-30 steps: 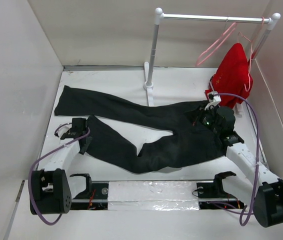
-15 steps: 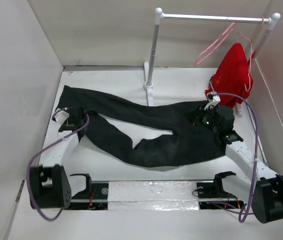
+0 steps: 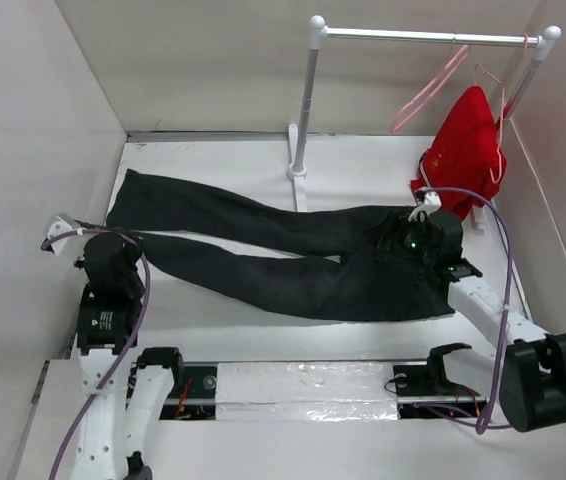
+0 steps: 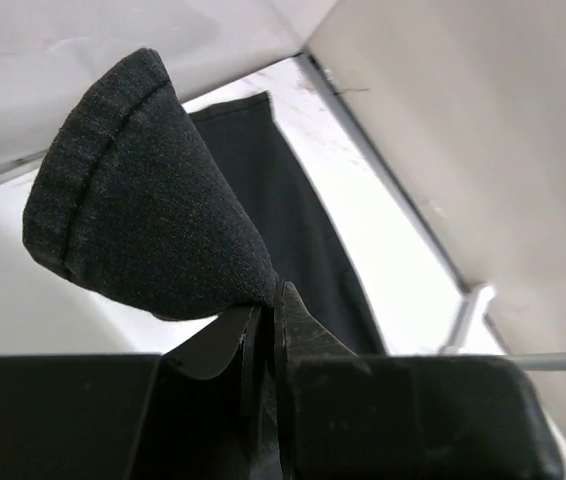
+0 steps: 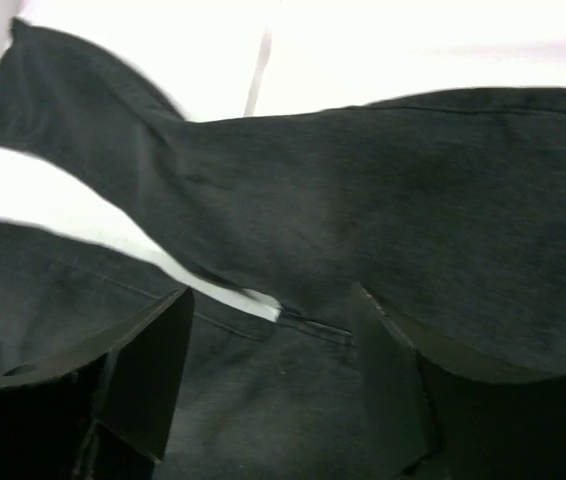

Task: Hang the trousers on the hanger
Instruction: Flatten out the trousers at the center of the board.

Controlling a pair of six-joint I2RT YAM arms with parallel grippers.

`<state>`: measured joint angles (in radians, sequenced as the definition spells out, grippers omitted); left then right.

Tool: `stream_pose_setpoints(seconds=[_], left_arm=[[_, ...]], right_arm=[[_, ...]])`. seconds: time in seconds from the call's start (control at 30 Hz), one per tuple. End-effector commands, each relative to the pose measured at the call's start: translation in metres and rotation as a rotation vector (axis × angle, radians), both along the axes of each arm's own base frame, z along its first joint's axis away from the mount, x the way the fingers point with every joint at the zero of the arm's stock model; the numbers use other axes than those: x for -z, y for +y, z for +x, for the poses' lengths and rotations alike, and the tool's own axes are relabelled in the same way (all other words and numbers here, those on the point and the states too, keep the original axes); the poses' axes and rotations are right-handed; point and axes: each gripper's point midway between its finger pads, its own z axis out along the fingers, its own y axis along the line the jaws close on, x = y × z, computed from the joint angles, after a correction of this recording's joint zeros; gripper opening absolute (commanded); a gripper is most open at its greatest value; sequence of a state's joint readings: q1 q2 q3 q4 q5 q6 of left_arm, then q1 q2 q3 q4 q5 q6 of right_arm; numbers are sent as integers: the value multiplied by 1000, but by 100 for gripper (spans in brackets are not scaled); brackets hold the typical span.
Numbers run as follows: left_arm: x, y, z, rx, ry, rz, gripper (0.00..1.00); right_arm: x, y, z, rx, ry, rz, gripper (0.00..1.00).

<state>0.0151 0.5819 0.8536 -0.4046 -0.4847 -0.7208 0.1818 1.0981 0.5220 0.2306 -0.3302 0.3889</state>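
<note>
The black trousers (image 3: 303,275) lie across the table, waist to the right and both legs stretched to the left. My left gripper (image 3: 131,246) is at the far left, shut on the hem of the near leg. In the left wrist view that hem (image 4: 153,220) stands up folded out of the closed left gripper (image 4: 273,295). My right gripper (image 3: 403,235) hangs over the waist end. Seen from the right wrist, it (image 5: 268,300) is open just above the crotch of the trousers (image 5: 383,200), holding nothing. The pale-pink hanger (image 3: 428,85) hangs empty on the rail.
A white clothes rack (image 3: 423,36) stands at the back, its post (image 3: 303,110) and foot just behind the trousers. A red garment (image 3: 468,145) hangs on another hanger at the rack's right end. Walls close in on the left and right.
My left gripper shut on the near leg's hem and drew it to the left, pulling that leg straight. My right gripper opened above the crotch.
</note>
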Motion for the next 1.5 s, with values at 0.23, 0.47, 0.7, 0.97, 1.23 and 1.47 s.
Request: stream_pose_setpoints(seconds=[0.23, 0.47, 0.7, 0.97, 1.23, 1.47], left_arm=[[-22, 8, -23, 3, -35, 185, 0], [-51, -12, -28, 125, -106, 246, 0], [-35, -24, -40, 182, -152, 225, 0], [-54, -16, -63, 149, -220, 236, 0], [-78, -2, -84, 87, -291, 228, 0], [-66, -12, -73, 134, -279, 228, 0]], right_arm=[[13, -144, 1, 640, 68, -141, 82], [40, -206, 1, 819, 193, -89, 75], [62, -175, 30, 588, 309, 18, 63], [81, -135, 54, 446, 364, 152, 56], [74, -91, 89, 360, 354, 186, 56], [23, -129, 91, 510, 223, 45, 74]])
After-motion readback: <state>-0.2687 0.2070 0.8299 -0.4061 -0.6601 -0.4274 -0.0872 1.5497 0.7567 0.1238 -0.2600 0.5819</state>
